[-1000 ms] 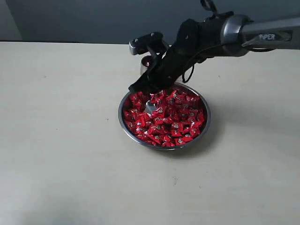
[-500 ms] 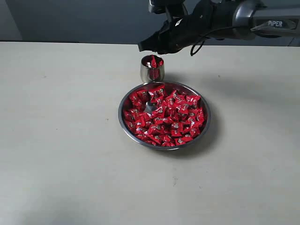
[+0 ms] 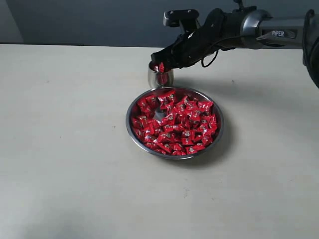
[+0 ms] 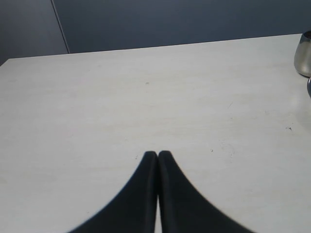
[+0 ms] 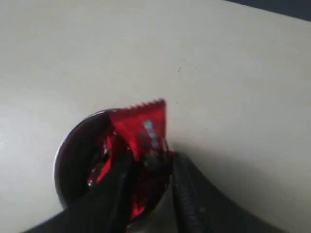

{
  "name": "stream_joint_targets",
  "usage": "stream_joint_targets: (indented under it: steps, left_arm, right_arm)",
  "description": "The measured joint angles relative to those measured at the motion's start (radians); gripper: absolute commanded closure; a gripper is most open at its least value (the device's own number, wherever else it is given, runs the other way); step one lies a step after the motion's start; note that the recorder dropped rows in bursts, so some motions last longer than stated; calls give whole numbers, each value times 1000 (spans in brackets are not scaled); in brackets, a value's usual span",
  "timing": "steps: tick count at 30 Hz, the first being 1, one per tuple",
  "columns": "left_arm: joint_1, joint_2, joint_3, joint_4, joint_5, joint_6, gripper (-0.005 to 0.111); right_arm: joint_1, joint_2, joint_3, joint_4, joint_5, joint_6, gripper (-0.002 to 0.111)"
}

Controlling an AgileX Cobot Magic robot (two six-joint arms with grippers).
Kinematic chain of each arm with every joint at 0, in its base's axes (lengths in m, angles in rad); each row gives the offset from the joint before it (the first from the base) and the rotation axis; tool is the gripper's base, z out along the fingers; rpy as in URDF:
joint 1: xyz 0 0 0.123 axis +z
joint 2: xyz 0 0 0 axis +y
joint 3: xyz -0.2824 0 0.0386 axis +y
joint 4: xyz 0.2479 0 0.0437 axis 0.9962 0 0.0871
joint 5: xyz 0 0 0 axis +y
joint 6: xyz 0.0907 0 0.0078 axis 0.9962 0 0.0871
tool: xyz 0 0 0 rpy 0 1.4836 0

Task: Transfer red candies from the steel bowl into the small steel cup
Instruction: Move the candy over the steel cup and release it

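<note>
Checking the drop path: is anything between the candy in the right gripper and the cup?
Nothing visible. The right gripper holds the candy over the cup, whose mouth is open; only other candies lie inside.

The place is most probably a robotics laboratory or a test bench. A pale, plain table (image 3: 60, 149) fills almost the whole exterior view. At 12 o'clock it is closed by a flat, dark blue-grey wall (image 3: 89, 20), and the same bare wall is seen behind the table in the left wrist view. From 2 o'clock a grey and black robot arm (image 3: 239, 30) is stretched over the table, and the word "PIPER" (image 3: 280, 34) is printed on it. The things on the table are set out like test items. A steel bowl (image 3: 130, 130) filled with red candies (image 3: 174, 124) is placed at the centre. A small steel cup (image 3: 159, 78) is placed just beside its rim, at 12 o'clock from it.
</note>
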Motion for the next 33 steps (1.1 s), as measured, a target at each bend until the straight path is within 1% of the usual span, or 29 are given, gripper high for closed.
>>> stream_joint_targets:
  steps: [16,23,24,26,27,29,30,33]
  left_arm:
    - [0,0,0,0,0,0,106]
    - [0,0,0,0,0,0,106]
    - [0,0,0,0,0,0,106]
    - [0,0,0,0,0,0,106]
    - [0,0,0,0,0,0,106]
    - [0,0,0,0,0,0,106]
    - [0,0,0,0,0,0,106]
    - [0,0,0,0,0,0,106]
  right_arm:
    - [0,-22,-56,-23,120,0,73]
    - [0,-107,-56,-49,271,2,73]
    - [0,-119,-56,-54,294,2,74]
    - [0,-140,-56,-74,351,10,81]
    - [0,-148,-56,-83,373,21,87]
    - [0,-169,-56,-117,421,51,103]
    - [0,-177,-56,-132,440,61,109]
    - [0,-211,-54,-152,509,86,108]
